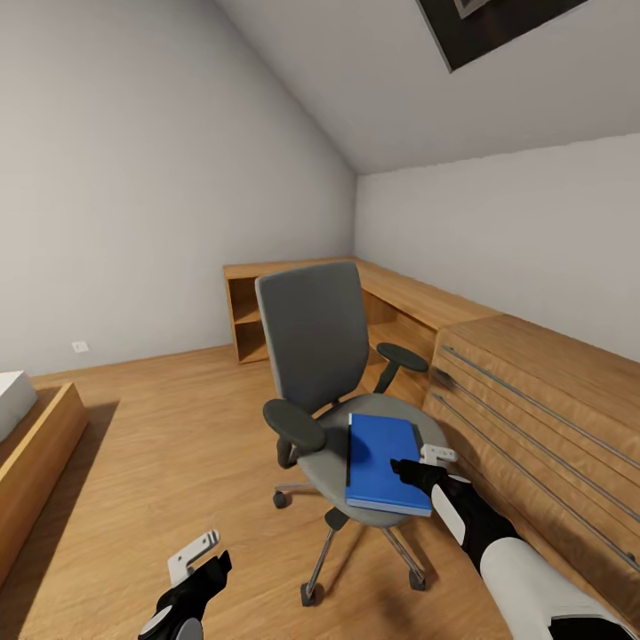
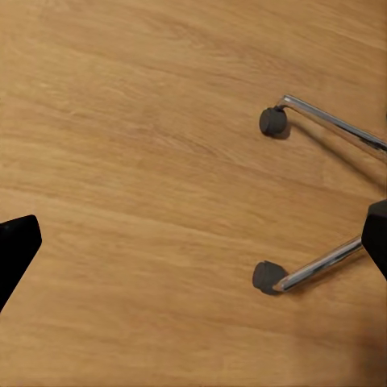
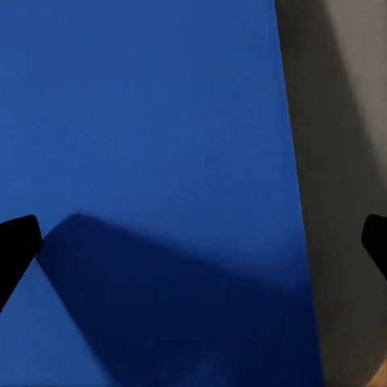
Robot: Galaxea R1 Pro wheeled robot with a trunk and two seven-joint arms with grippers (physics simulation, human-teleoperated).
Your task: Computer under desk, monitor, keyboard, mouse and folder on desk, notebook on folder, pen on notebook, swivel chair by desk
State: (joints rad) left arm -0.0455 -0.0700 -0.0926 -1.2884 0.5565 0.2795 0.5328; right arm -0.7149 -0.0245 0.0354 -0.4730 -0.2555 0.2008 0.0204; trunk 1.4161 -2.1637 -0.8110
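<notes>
The grey swivel chair [image 1: 316, 347] stands on the wood floor in the middle of the bedroom. A bright blue folder [image 1: 384, 462] lies flat on its seat. My right gripper [image 1: 418, 467] hovers open just over the folder's right edge. In the right wrist view the folder [image 3: 145, 145] spans the space between the spread fingers of that gripper [image 3: 193, 242], with the grey seat [image 3: 339, 161] alongside. My left gripper [image 1: 200, 560] hangs open and empty low above the floor, left of the chair's chrome base [image 1: 356, 542]. The left wrist view shows this gripper [image 2: 193, 242] near two casters [image 2: 270, 276].
A light wooden drawer unit with bar handles [image 1: 542, 409] stands close on the right of the chair. A low wooden shelf unit [image 1: 267, 311] runs along the far walls. A bed frame corner [image 1: 36, 444] is at the left. Open floor [image 1: 169, 427] lies between.
</notes>
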